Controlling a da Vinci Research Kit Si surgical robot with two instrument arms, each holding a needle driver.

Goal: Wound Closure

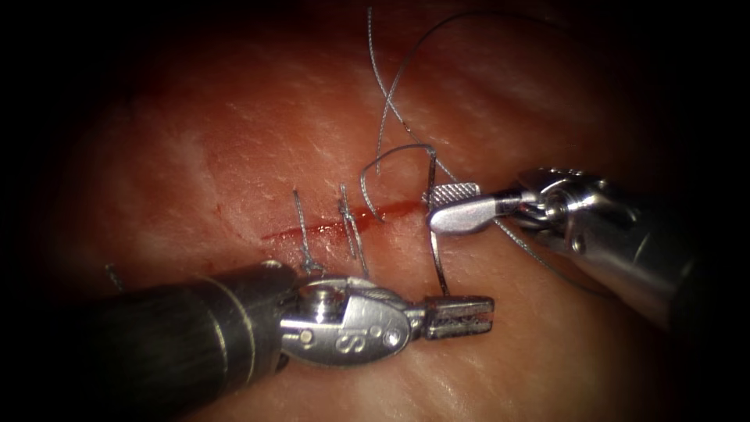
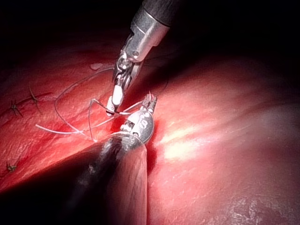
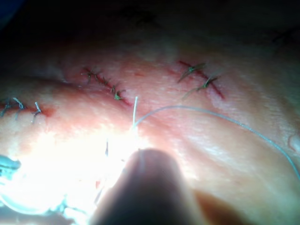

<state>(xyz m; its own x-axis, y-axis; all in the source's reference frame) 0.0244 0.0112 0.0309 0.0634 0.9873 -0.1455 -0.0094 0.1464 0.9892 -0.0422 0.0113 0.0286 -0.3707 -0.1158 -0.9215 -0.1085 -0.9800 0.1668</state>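
The tissue [image 1: 234, 141] has a red cut [image 1: 328, 228] running left to right. The curved needle [image 1: 436, 250] stands free of the tissue at the cut's right end. My right tool's jaws are parted around it near its middle. The needle's lower end meets the upper jaw of my left tool [image 1: 461, 316], whose jaws hold the needle by that end. Thread [image 1: 391, 152] arcs from the needle's top leftward and down into the cut. The left wrist view has the right tool [image 2: 116, 97] just above the left tool [image 2: 151, 101].
Two tied stitches [image 1: 303, 234] [image 1: 349, 227] cross the cut to the left of the needle. Loose thread [image 1: 387, 94] runs up and away behind the right tool. In the right wrist view, other stitched cuts [image 3: 105, 83] [image 3: 201, 77] and a thread [image 3: 220, 116] lie on the tissue.
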